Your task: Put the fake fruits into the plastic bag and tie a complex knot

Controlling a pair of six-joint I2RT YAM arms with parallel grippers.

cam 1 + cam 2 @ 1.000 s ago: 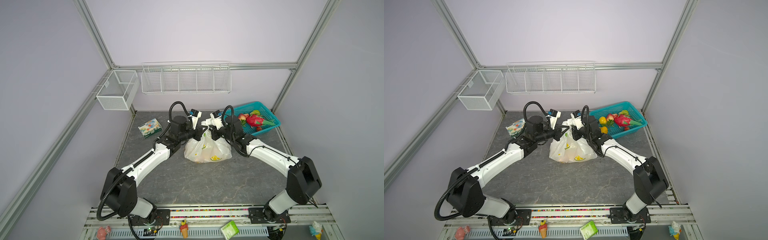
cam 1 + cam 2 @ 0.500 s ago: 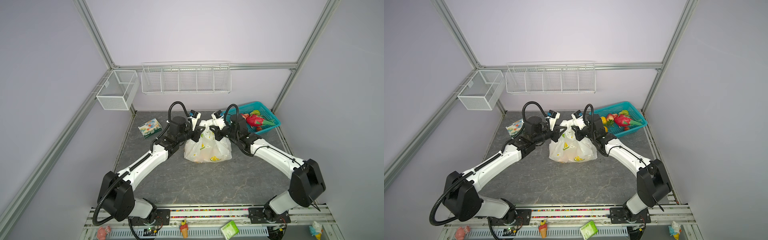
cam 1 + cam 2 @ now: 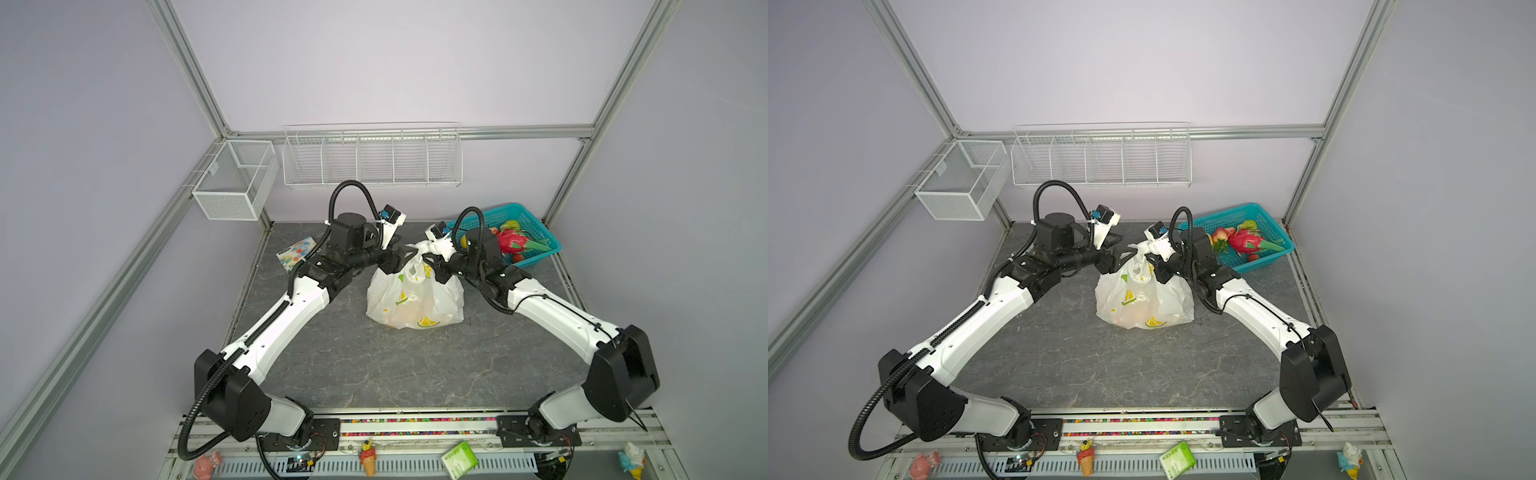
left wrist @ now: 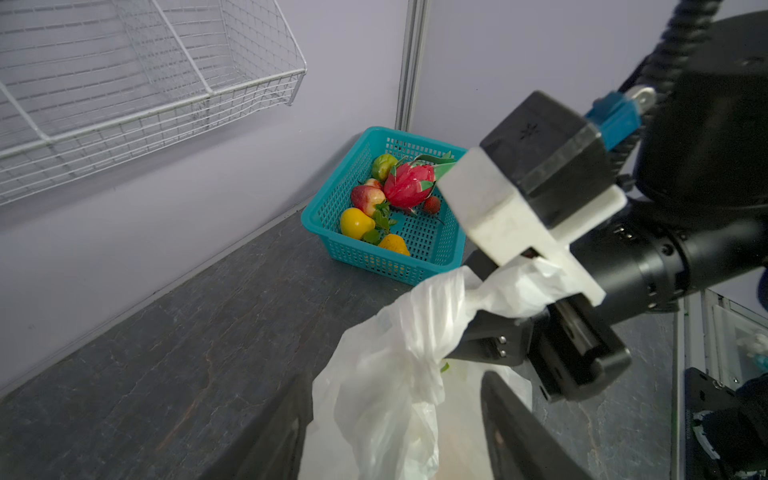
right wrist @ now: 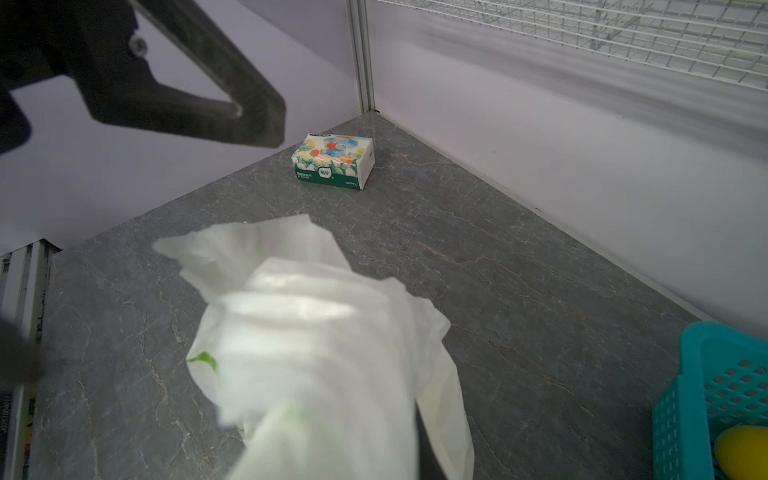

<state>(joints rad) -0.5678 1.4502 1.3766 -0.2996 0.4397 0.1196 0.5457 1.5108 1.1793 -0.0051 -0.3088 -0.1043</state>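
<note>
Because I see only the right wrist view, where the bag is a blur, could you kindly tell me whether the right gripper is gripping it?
Observer: Yes, in the left wrist view the right gripper is shut on the twisted handle of the plastic bag.
Operator: Thanks. Is the left gripper clamped on it too?
Observer: No, the left gripper is open, its fingers spread with the bag between them.
Operator: Is the basket empty?
Observer: No, the teal basket holds several fake fruits, among them a pink dragon fruit.
</note>
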